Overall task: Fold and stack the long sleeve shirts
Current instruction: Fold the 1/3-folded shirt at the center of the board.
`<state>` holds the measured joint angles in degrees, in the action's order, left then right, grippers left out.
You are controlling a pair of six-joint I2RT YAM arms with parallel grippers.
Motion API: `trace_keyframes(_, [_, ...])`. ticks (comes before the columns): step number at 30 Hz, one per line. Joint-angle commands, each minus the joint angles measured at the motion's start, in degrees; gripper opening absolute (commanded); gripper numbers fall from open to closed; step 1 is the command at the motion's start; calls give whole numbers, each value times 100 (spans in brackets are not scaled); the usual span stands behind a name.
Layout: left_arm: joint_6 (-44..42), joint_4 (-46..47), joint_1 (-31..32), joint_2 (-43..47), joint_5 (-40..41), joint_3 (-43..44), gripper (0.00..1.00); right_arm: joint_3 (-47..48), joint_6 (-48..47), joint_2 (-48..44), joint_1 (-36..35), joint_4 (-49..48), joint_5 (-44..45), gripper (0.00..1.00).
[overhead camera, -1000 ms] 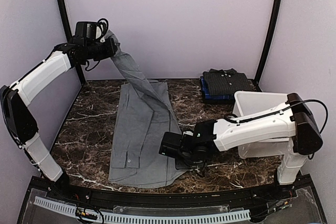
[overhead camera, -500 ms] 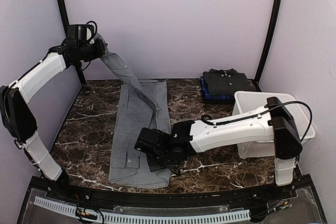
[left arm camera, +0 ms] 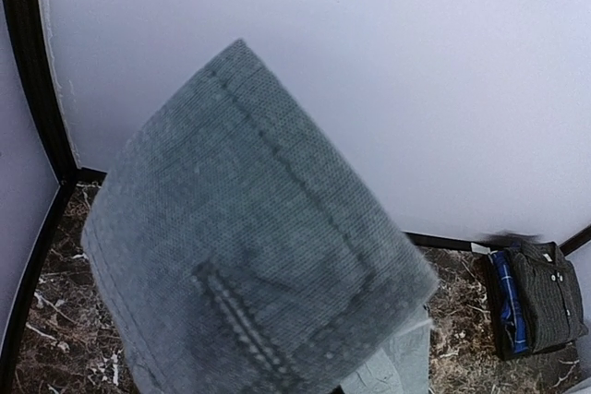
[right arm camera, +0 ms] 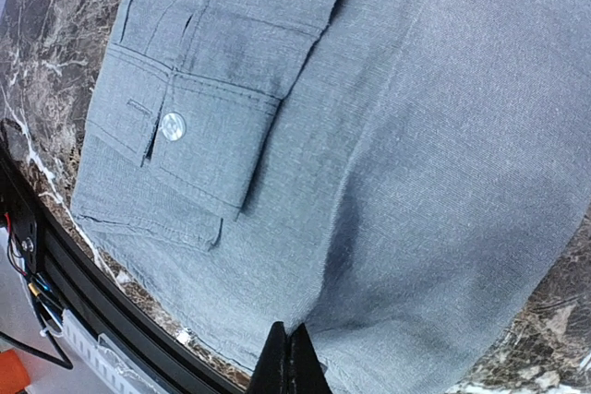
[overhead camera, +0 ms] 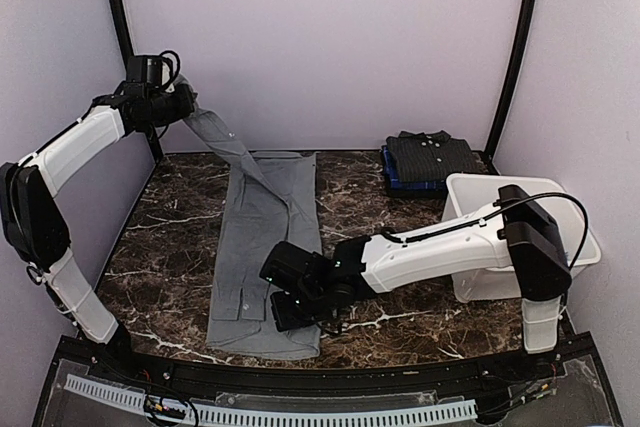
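- Top external view: stretching the left arm up and back toward the far-left corner, elbow bent, and carrying the left claw (overhead camera: pixel 186 109) high above the table (overhead camera: pixel 160 247).
- Clenching that left claw on one sleeve of the grey shirt (overhead camera: pixel 250 237), and drawing the sleeve into a slanted band that drops down and to the right from the claw.
- Joining, at the band's lower end, the shirt's body, which is lying flat on the marble, lengthwise and well below the claw.
- Left wrist view: crowding about a third of the frame with grey cloth directly ahead of the claw and hiding the fingers behind it.
- Reaching the right arm low and leftward across the table, forearm close to level, wrist tipped downward.
- Setting the right claw (overhead camera: pixel 298 313) on the near right part of the shirt, close to the hem.
- Right wrist view: pinching a fold of the grey fabric between closed fingertips (right arm camera: pixel 279 371), with a dark crease running into them.
- Showing a flat cuff (right arm camera: pixel 199 126) with a white button (right arm camera: pixel 173 126) ahead and to the left of that claw, near the shirt's edge.
- Sitting far beyond and to the right of the right claw, well apart from it: a folded dark shirt (overhead camera: pixel 432 155) resting on a folded blue shirt (overhead camera: pixel 397 185).
- Standing to the right of the right claw, just nearer than that stack: a white tub (overhead camera: pixel 480 182).
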<state>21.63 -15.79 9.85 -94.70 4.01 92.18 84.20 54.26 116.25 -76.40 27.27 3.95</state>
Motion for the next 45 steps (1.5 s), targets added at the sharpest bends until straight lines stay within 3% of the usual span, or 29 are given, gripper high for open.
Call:
trace_keyframes(1, [0,213,-51,126,106,40,0,38,-99,-18,84,-316,-272,0])
trace_keyframes(45, [-150,231,-193,243,348,135,1,603,-333,483,157,-342,-824,0])
